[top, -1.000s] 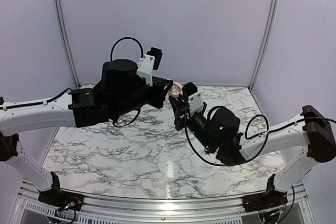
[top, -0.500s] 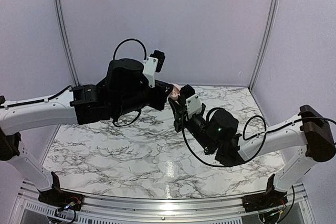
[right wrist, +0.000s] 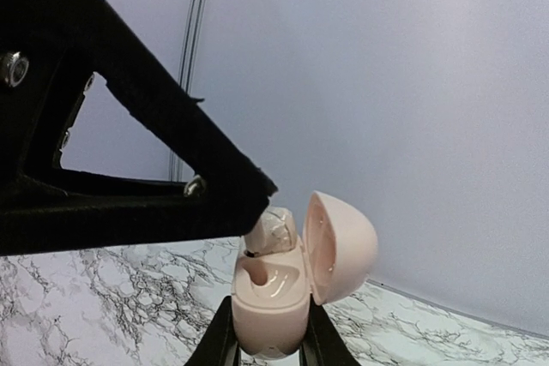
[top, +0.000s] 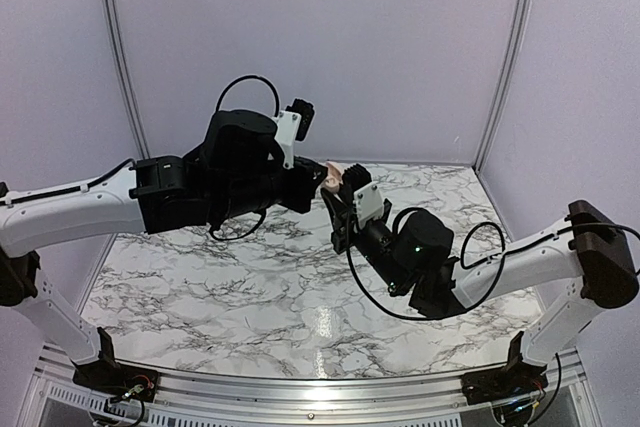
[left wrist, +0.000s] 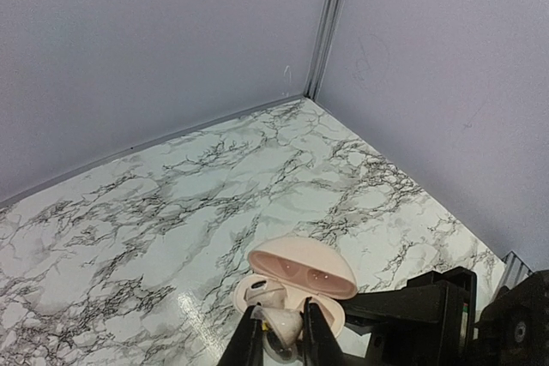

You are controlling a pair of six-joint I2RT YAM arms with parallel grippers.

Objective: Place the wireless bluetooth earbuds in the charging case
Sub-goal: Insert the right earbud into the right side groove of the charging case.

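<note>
Watching from the near edge: both arms reach in and meet in the air over the back of the marbled table, clear of its top.

Right side: the right gripper has its fingers drawn in tight on the lower half of the charging case, one finger on each flank. The case is upright and pale pink. Its lid is swung open on the hinge, on the side away from the other arm. One socket shows as an open hollow in the top of the case.

Left side: the left gripper has its fingers nearly together, pinching one earbud between the tips. The earbud looks pale and glossy rather than dark. It is right at the top of the case, beside the open hollow and in front of the lid. I cannot tell whether it is touching its socket or just above it. In the right wrist view it pokes out under the black tip of the left gripper.

From above: the case is a small pink spot between the two black gripper heads.

Second earbud: in the left wrist view a rounded shape sits in the near left of the case; I cannot tell whether it is an earbud or a socket.
</note>
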